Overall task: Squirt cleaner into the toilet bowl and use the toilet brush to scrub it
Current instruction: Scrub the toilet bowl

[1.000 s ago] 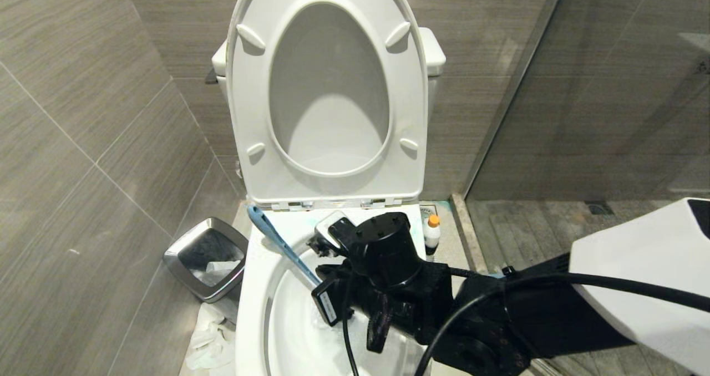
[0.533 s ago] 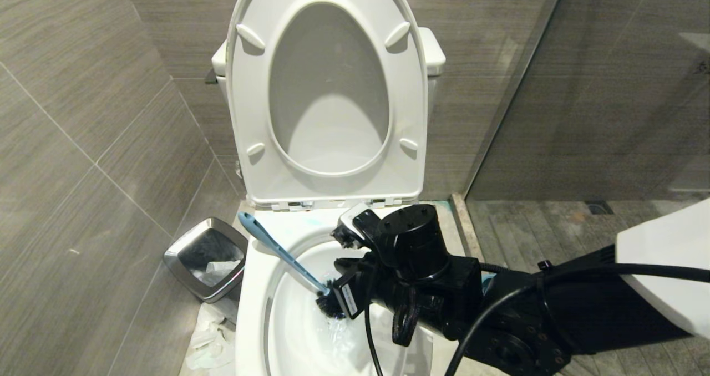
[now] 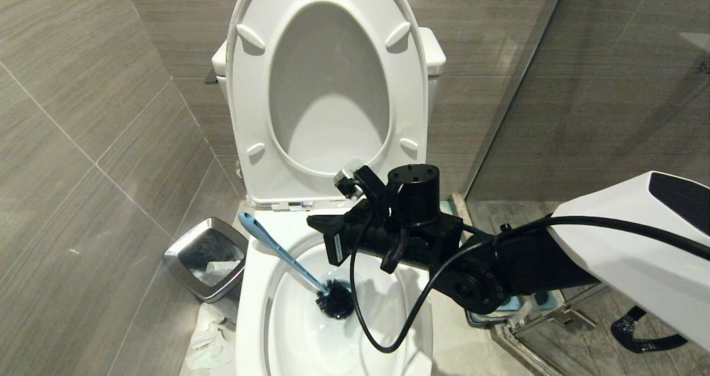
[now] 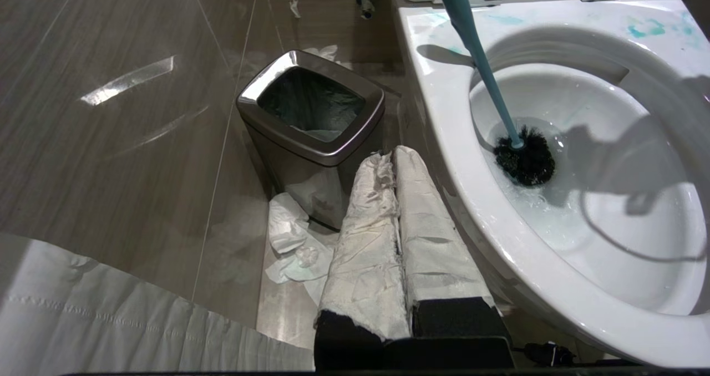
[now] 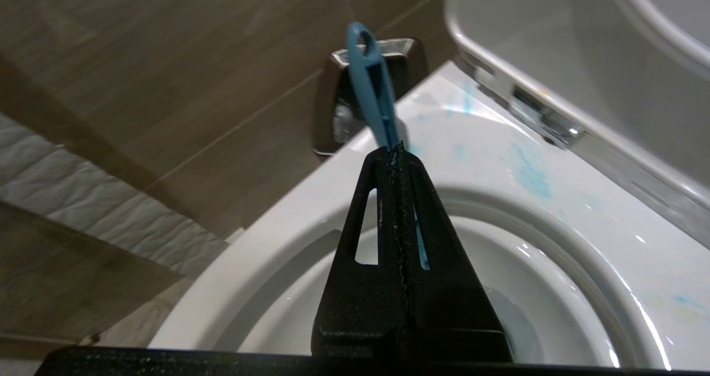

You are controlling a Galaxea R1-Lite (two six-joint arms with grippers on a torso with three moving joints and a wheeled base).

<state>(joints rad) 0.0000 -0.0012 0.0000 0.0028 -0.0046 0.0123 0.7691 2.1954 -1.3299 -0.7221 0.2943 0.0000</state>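
The toilet bowl [image 3: 252, 287] [image 4: 444, 115] [image 5: 471, 159] stands with seat and lid raised. The toilet brush [image 3: 283, 254] [image 4: 482, 60] [image 5: 371, 82] leans on the left back rim by itself, its black bristle head in the water. My right gripper [image 3: 312, 222] [image 5: 394, 150] hovers above the back of the bowl, pointing left, shut and holding nothing; the brush shaft lies below and beyond its tips. My left gripper [image 4: 391, 154], its fingers wrapped in white, is shut and empty, low beside the bowl's left outer wall. The cleaner is hidden behind my right arm.
A square steel bin [image 3: 206, 257] [image 4: 310, 104] stands on the floor left of the bowl, with crumpled paper [image 3: 208, 337] [image 4: 288, 237] in front of it. A glass shower partition [image 3: 554, 87] closes the right side. Blue smears [image 5: 527, 171] mark the back rim.
My right arm has lifted out of the bowl and turned level, pointing left above the rim. The brush stays leaning in the bowl, and its head now shows.
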